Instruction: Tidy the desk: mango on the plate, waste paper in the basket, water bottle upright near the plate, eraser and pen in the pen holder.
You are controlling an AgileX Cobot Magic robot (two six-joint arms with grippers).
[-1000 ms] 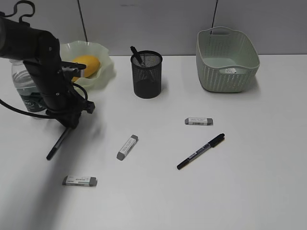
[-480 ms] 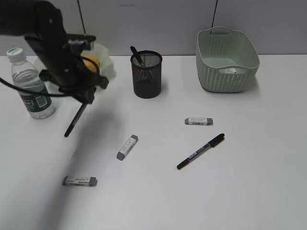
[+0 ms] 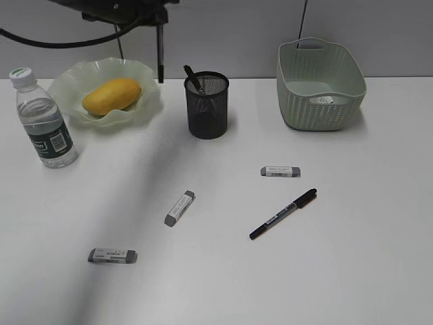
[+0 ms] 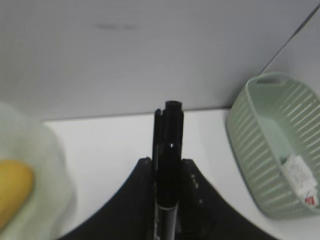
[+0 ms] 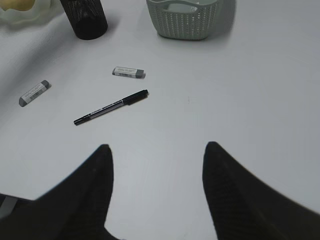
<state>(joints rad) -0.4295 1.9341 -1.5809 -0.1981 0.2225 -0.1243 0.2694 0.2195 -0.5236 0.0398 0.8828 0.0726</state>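
White smooth desk (image 3: 352, 271), black mesh pen holder (image 3: 207, 107), ruffled translucent plate (image 3: 145, 101)

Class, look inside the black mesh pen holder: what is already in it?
One dark pen leans inside the pen holder, its top poking above the rim. Its lower end, and anything lying at the bottom, is hidden by the dark mesh.

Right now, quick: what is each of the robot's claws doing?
Left gripper: closed on a black pen, held up in the air.
Right gripper: open, holding nothing, above the desk.
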